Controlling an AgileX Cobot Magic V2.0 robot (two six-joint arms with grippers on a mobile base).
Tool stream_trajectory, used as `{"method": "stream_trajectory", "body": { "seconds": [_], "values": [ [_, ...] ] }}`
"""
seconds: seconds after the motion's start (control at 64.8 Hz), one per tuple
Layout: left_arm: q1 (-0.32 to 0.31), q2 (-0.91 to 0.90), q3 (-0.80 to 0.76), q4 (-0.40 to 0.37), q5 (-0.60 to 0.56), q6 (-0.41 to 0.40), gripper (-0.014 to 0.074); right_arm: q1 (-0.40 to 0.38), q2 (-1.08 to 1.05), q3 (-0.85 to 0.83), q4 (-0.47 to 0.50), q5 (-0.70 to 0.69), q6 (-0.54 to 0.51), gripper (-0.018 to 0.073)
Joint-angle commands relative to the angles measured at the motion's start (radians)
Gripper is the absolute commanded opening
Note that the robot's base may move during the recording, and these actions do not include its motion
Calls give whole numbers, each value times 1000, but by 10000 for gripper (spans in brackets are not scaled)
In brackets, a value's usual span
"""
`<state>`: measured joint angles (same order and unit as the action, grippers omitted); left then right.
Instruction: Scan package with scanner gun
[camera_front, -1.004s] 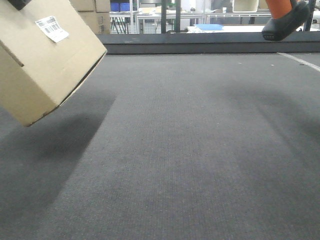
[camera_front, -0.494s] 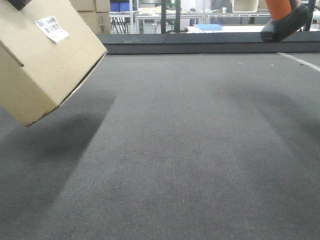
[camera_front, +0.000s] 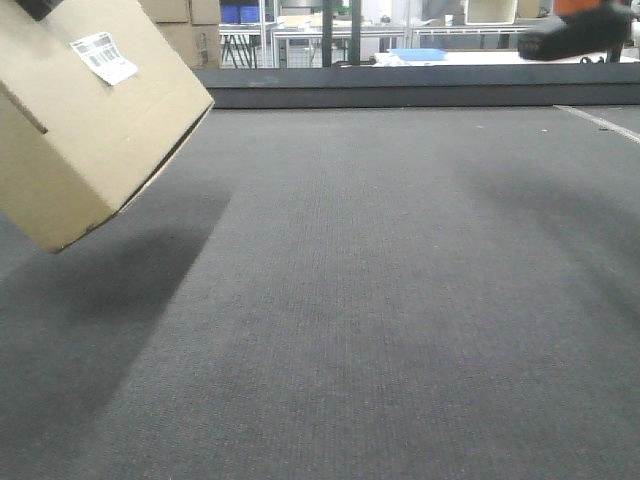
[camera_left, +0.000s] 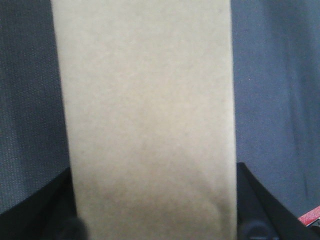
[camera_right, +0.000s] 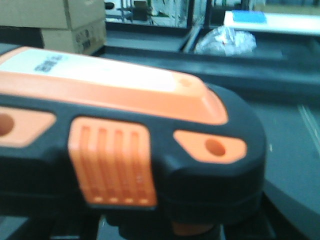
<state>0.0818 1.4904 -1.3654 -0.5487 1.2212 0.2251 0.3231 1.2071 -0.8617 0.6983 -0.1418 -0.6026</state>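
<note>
The package (camera_front: 85, 120), a tan cardboard box with a small white barcode label (camera_front: 102, 56) on its upper face, hangs tilted above the grey mat at the far left. In the left wrist view the package (camera_left: 147, 115) fills the middle, with my left gripper (camera_left: 157, 222) shut on it and a black finger (camera_left: 55, 210) against each side. The scanner gun (camera_front: 575, 35) shows only its black base and a strip of orange at the top right, off the mat. The right wrist view shows the scanner gun (camera_right: 125, 145) close up, with my right gripper (camera_right: 155, 225) shut on it and mostly hidden.
A grey mat (camera_front: 380, 300) covers the table, with a raised dark ledge (camera_front: 400, 92) at the far edge and a white line (camera_front: 600, 122) at the right. Cardboard cartons (camera_front: 185, 30) and shelving stand behind it. A blue tray (camera_front: 418, 53) lies beyond the ledge.
The scanner gun has risen at the top right and its base has swung toward level. The package and left gripper have stayed put.
</note>
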Motion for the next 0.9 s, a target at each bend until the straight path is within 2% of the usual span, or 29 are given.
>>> {"method": "stream_trajectory", "body": {
  "seconds": [0.0,0.17,0.355,0.479,0.618,0.88],
  "values": [
    [5,-9,-5,-15,0,6,-111,-3,-43,64,64,-100,35,-160],
    [5,-9,-5,-15,0,6,-111,-3,-70,194,74,-229,166,-160],
    [5,-9,-5,-17,0,6,-111,-3,-70,266,58,-336,181,-160],
    [5,-9,-5,-17,0,6,-111,-3,-61,298,-28,-445,269,-162],
    [5,-9,-5,-21,0,6,-111,-3,-15,305,-186,-486,381,-162],
    [5,-9,-5,-21,0,6,-111,-3,97,305,-207,-580,383,-162]
  ]
}}
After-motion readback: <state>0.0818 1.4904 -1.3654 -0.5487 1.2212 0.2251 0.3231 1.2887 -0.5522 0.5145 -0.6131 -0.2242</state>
